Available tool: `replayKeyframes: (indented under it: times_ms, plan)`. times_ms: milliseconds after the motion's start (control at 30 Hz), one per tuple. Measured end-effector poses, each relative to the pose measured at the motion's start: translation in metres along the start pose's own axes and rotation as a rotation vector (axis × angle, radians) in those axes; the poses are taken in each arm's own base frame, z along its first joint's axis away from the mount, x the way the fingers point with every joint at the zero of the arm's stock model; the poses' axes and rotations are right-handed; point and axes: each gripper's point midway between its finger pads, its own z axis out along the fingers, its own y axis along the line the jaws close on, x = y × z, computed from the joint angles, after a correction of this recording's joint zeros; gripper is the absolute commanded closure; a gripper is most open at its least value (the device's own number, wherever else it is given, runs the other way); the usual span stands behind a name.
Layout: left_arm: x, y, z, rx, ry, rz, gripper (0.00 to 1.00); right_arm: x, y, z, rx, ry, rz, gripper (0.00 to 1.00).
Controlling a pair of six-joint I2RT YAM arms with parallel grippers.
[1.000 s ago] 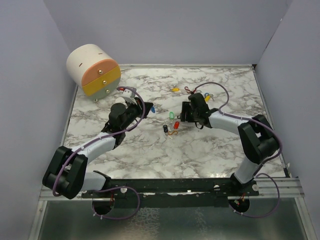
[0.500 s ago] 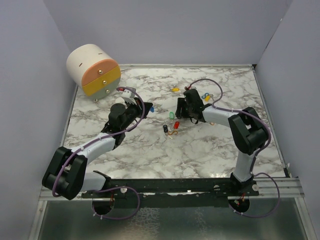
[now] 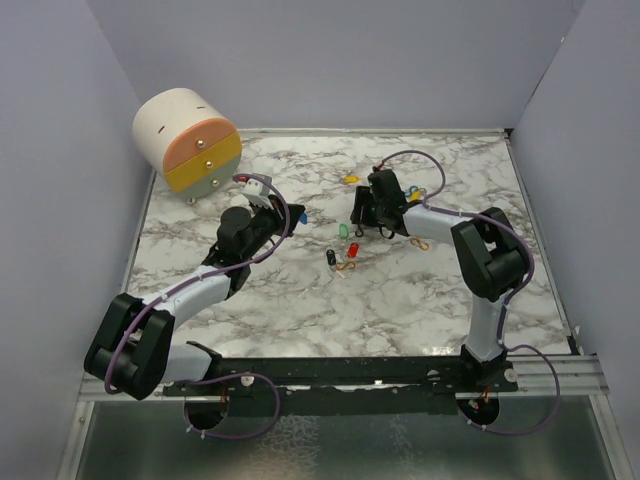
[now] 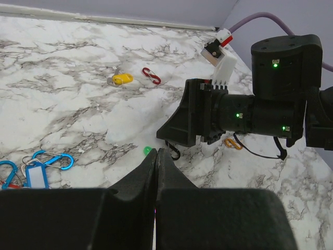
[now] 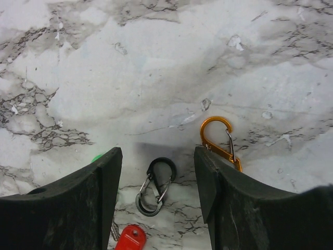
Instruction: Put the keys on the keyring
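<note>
Here, the right gripper (image 5: 157, 156) stands partly open and empty over the marble table (image 5: 156, 62). A black wire clip (image 5: 155, 187) lies between its fingers, an orange carabiner (image 5: 219, 140) just beside one, and the red key tag (image 5: 130, 238) and green key tag (image 5: 97, 157) by the other. The left gripper (image 4: 156, 156) is closed on nothing, with the blue key tag (image 4: 35, 173) near it and the yellow key tag (image 4: 121, 79) well apart.

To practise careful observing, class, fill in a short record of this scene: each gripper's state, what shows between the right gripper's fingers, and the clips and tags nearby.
left gripper: shut, nothing visible in it
right gripper: open, facing the marble table
between its jaws: black clip, lying flat
beside that: orange clip
close by: red key tag, green key tag
farther off: yellow key tag, red clip
</note>
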Motion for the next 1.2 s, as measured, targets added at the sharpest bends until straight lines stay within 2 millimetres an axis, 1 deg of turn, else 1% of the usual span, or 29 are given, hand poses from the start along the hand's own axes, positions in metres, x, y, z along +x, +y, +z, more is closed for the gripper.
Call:
replayKeyframes:
  times_ms: [200, 400, 500, 567, 633, 767, 833, 900, 1033, 1200]
  plan:
    - [0.001, 0.001, 0.0, -0.002, 0.004, 0.002, 1.0, -0.009, -0.017, 0.002, 0.025, -0.013, 0.026, 0.42]
    - [0.005, 0.003, 0.002, -0.008, 0.012, 0.004, 1.0, -0.012, -0.021, 0.004, 0.024, -0.03, -0.006, 0.42]
    - [0.009, 0.006, 0.003, -0.015, 0.023, 0.001, 1.0, -0.012, -0.023, 0.001, 0.021, -0.038, -0.035, 0.42]
    - [0.012, 0.007, 0.004, -0.018, 0.03, 0.0, 1.0, -0.012, -0.024, -0.004, 0.02, -0.043, -0.053, 0.42]
    - [0.014, 0.008, 0.004, -0.02, 0.035, -0.001, 1.0, -0.017, -0.024, -0.013, 0.016, -0.06, -0.064, 0.42]
    - [0.015, 0.009, 0.004, -0.022, 0.038, 0.001, 1.0, -0.04, -0.019, -0.037, 0.008, -0.133, -0.079, 0.41]
    - [0.015, 0.009, 0.005, -0.022, 0.039, 0.001, 1.0, -0.05, -0.019, -0.043, 0.019, -0.162, -0.079, 0.41]
    - [0.016, 0.009, 0.005, -0.022, 0.04, 0.002, 1.0, -0.055, -0.023, -0.045, 0.05, -0.169, -0.082, 0.39]
    - [0.016, 0.009, 0.005, -0.017, 0.041, 0.002, 1.0, -0.051, -0.039, -0.04, 0.134, -0.144, -0.106, 0.38]
    - [0.016, 0.008, 0.005, -0.011, 0.041, 0.002, 1.0, -0.033, -0.06, -0.031, 0.224, -0.091, -0.146, 0.38]
